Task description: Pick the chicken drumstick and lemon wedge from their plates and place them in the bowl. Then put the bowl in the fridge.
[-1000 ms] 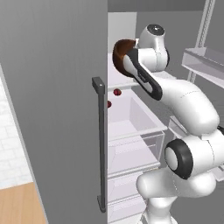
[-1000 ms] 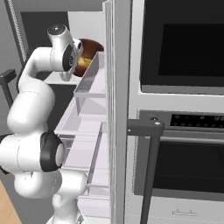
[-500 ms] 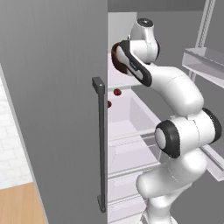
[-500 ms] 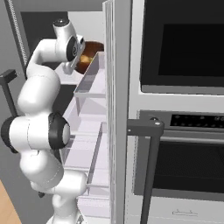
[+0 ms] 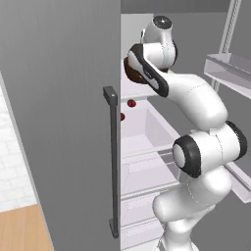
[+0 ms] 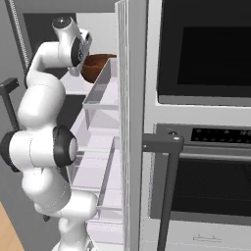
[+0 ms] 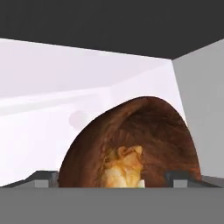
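Released, end effector (image 7: 111, 180) fingers now flank the bowl (image 7: 144, 131) rim.

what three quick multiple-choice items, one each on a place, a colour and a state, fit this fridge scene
1. Where is the bowl?
A. on an upper shelf inside the fridge
B. on the oven
C. on the floor

2. What colour is the bowl?
A. white
B. dark brown
C. blue

3. How do the claw's fingers stand?
A. shut
B. spread wide either side of the bowl
C. folded away

Answers: 1 A, both base views show it on the shelf; 2 B, its wall is dark brown; 3 B, the hand view shows the fingers far apart.
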### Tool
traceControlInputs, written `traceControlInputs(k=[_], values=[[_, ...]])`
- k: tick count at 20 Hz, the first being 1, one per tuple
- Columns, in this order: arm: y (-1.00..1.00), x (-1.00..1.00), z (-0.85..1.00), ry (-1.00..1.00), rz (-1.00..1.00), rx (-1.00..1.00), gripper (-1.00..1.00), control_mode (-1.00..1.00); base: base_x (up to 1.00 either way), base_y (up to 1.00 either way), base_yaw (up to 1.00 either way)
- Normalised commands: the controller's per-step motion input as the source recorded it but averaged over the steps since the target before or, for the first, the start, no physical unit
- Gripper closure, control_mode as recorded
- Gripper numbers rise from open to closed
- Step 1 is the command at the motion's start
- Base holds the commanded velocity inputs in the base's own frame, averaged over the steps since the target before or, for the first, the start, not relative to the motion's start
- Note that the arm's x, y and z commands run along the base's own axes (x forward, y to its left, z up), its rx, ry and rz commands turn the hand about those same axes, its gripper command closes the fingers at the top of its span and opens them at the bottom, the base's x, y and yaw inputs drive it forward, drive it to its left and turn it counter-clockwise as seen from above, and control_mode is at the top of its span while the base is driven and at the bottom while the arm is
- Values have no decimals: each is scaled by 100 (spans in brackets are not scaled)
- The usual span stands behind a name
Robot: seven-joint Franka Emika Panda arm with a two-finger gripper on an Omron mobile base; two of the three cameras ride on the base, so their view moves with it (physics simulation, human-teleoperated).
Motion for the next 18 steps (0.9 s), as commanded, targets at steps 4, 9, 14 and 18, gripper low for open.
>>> traceControlInputs(k=[4,9,14,18], values=[[23,-69,-1,-61,0,0,-100,-100,0,0,0],[0,-100,82,-9,0,4,-100,-100,0,0,0],[0,-100,70,0,0,0,-100,-100,0,0,0],[4,-100,7,0,-7,0,-100,-100,0,0,0]])
